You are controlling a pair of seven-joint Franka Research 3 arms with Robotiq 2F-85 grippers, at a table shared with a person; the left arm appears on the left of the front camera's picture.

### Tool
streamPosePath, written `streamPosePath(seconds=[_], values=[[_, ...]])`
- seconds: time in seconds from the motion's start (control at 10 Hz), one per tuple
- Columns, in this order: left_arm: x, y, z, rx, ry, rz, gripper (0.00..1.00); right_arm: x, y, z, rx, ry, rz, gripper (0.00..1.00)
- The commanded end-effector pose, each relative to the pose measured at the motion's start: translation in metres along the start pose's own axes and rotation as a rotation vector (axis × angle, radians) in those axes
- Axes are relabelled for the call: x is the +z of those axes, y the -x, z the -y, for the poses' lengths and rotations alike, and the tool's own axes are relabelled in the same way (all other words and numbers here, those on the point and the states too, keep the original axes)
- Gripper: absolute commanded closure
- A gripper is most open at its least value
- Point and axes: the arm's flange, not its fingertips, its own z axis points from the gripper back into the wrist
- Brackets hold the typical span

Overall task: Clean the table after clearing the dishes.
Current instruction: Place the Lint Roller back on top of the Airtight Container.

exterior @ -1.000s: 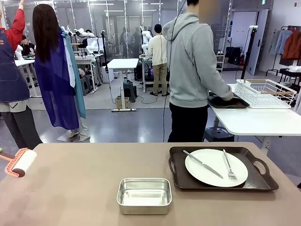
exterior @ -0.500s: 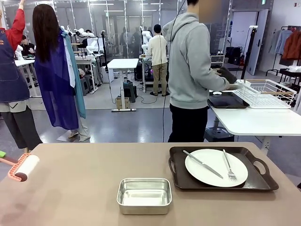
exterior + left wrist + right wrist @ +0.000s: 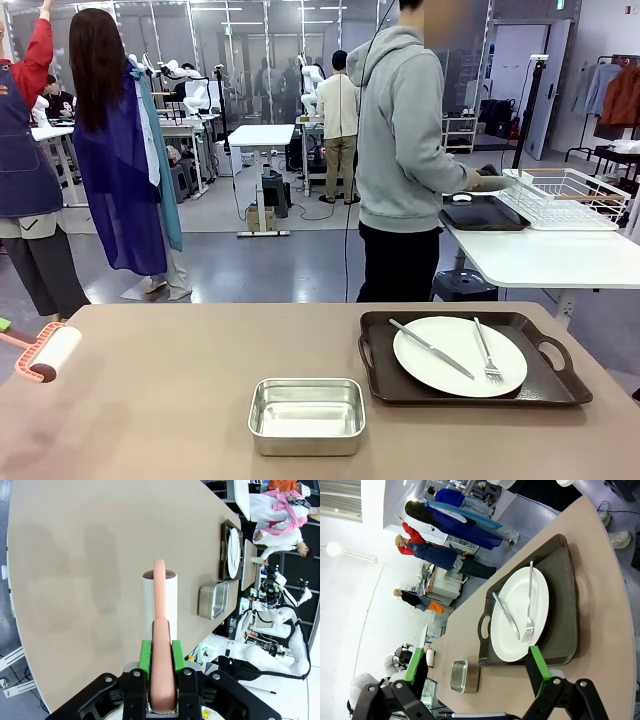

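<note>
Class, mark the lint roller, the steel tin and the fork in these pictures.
lint roller [image 3: 55, 350], front view, on its white roll.
steel tin [image 3: 306, 445], front view, on its near wall.
fork [image 3: 483, 348], front view, on its handle.

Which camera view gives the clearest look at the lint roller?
The left wrist view: the lint roller shows large, from roll to handle, with the handle clamped in the left gripper. The front view shows its head at the picture's left edge. The right wrist view shows it tiny and far off.
</note>
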Motion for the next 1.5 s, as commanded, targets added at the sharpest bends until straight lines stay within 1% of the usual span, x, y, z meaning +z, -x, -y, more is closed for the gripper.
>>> streamPosePath(seconds=[0.0,0.1,0.2,0.3,0.4,0.5,0.6,0.7,0.8,0.9,1.0,1.1,1.2,1.3,1.4], values=[[0.005,0.003,0.003,-0.013,0.007,0.008,0.79,-0.001,0.003,-0.003,0.006,-0.005,0.005,0.00],[0.000,0.000,0.000,0.000,0.000,0.000,0.79,-0.001,0.003,-0.003,0.006,-0.005,0.005,0.00],[0.001,-0.026,0.056,-0.198,-0.155,-0.055,0.79,-0.001,0.003,-0.003,0.006,-0.005,0.005,0.00],[-0.001,-0.043,0.109,-0.347,-0.187,-0.063,0.79,-0.001,0.003,-0.003,0.006,-0.005,0.005,0.00],[-0.006,-0.054,0.165,-0.486,-0.177,-0.063,0.79,-0.001,0.003,-0.003,0.006,-0.005,0.005,0.00],[-0.024,-0.062,0.224,-0.609,-0.238,-0.138,0.79,-0.001,0.003,-0.003,0.006,-0.005,0.005,0.00],[-0.053,-0.063,0.281,-0.728,-0.273,-0.249,0.79,-0.001,0.003,-0.003,0.006,-0.005,0.005,0.00],[-0.084,-0.058,0.327,-0.811,-0.299,-0.326,0.79,-0.001,0.003,-0.003,0.006,-0.005,0.005,0.00],[-0.118,-0.046,0.366,-0.890,-0.335,-0.396,0.79,-0.001,0.003,-0.003,0.006,-0.005,0.005,0.00],[-0.149,-0.033,0.395,-0.959,-0.383,-0.480,0.79,-0.001,0.003,-0.003,0.006,-0.005,0.005,0.00],[-0.183,-0.016,0.421,-1.037,-0.425,-0.559,0.79,-0.001,0.003,-0.003,0.006,-0.005,0.005,0.00],[-0.214,0.003,0.444,-1.101,-0.456,-0.615,0.79,-0.001,0.003,-0.003,0.006,-0.005,0.005,0.00],[-0.248,0.026,0.466,-1.167,-0.455,-0.673,0.79,-0.001,0.003,-0.003,0.006,-0.005,0.005,0.00],[-0.280,0.046,0.489,-1.249,-0.502,-0.711,0.79,-0.001,0.003,-0.003,0.006,-0.005,0.005,0.00],[-0.316,0.062,0.511,-1.320,-0.523,-0.760,0.79,-0.001,0.003,-0.003,0.006,-0.005,0.005,0.00]])
